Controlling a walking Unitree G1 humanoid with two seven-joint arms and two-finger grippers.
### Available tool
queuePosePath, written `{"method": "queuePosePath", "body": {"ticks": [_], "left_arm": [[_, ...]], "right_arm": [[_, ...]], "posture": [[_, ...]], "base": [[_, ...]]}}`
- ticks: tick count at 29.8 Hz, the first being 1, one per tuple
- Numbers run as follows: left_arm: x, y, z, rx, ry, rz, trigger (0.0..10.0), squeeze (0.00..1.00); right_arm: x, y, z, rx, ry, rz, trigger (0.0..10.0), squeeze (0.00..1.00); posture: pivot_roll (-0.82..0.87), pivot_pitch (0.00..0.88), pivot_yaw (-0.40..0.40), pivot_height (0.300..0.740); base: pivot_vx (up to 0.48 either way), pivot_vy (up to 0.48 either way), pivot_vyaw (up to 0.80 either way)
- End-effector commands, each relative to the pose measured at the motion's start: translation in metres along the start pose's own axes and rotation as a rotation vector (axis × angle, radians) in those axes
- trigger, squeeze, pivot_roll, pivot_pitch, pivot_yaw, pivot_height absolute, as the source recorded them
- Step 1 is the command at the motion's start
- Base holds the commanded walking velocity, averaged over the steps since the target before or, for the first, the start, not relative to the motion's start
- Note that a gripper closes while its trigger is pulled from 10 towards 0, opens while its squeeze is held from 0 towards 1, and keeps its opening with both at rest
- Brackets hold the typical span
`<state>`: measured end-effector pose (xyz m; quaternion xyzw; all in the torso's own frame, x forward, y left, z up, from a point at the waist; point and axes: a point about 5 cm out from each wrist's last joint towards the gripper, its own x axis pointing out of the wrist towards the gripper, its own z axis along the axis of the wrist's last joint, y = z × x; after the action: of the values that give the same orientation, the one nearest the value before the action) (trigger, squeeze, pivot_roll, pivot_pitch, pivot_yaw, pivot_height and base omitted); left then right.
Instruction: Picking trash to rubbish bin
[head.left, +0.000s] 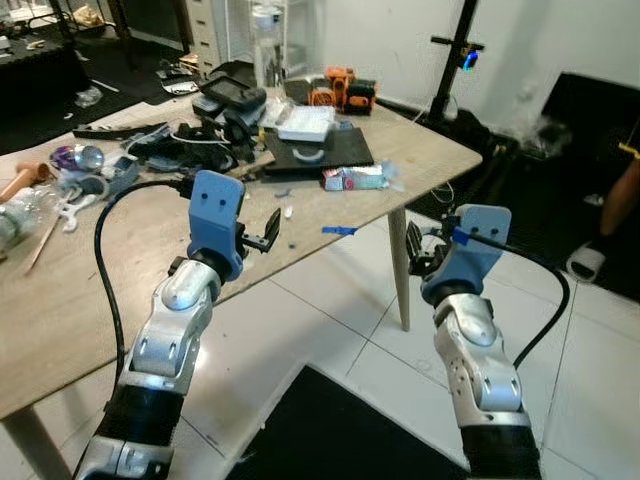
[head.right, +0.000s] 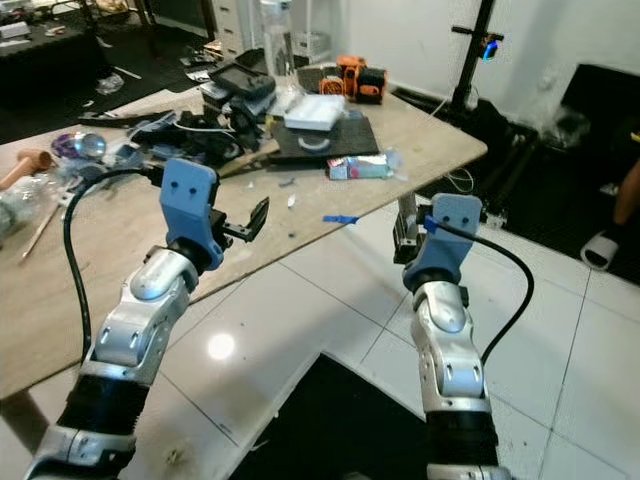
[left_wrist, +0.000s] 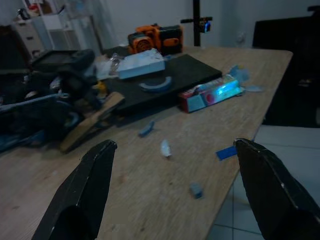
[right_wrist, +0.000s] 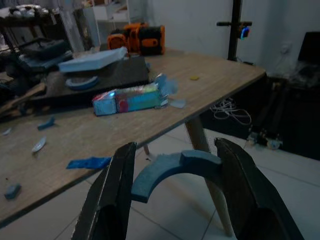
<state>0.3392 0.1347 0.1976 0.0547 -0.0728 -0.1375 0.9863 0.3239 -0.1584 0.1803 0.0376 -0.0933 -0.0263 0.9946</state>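
Observation:
A crumpled colourful wrapper (head.left: 352, 178) lies near the wooden table's (head.left: 100, 300) right end. Closer to the edge are a blue strip (head.left: 338, 230) and a small white scrap (head.left: 288, 211). My left gripper (head.left: 262, 235) hovers over the table's front edge, open and empty; past its fingertips lie the white scrap (left_wrist: 165, 148), the blue strip (left_wrist: 226, 152) and a grey-blue bit (left_wrist: 196, 189). My right gripper (head.left: 415, 250) hangs off the table's right side, beside the leg, shut on a curved blue foam piece (right_wrist: 175, 167).
The table's far half carries a black mat (head.left: 320, 150) with a white box (head.left: 305, 122), orange tools (head.left: 342, 88), cables and a bottle. A black stand (head.left: 455, 60) rises behind. A dark mat (head.left: 330, 430) lies on the tiles. A person's leg (head.left: 622, 195) is at the right edge.

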Motion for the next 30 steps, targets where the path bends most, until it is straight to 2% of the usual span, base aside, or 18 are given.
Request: {"method": "queuePosePath", "body": {"ticks": [1,7,15,30], "left_arm": [[0.001,0.005,-0.001,0.002,0.006,0.022,10.0,0.00],[-0.001,0.012,-0.003,-0.030,0.018,0.081,10.0,0.00],[-0.009,0.017,-0.010,0.024,0.036,0.091,10.0,0.00],[-0.012,0.009,-0.016,0.001,0.065,0.078,10.0,0.00]], "right_arm": [[0.000,0.002,0.000,0.005,-0.004,0.006,10.0,0.00],[0.001,0.001,-0.005,0.006,0.009,0.013,10.0,0.00],[-0.002,0.002,-0.011,0.004,0.028,0.015,10.0,0.00],[-0.014,0.002,-0.024,0.008,0.067,0.013,10.0,0.00]], "posture": [[-0.03,0.072,0.054,0.740],[-0.01,0.075,0.040,0.740],[0.00,0.083,0.040,0.740],[-0.01,0.097,0.050,0.740]], "base": [[0.000,0.000,-0.80],[0.000,0.000,-0.80],[0.000,0.000,-0.80],[0.000,0.000,-0.80]]}}
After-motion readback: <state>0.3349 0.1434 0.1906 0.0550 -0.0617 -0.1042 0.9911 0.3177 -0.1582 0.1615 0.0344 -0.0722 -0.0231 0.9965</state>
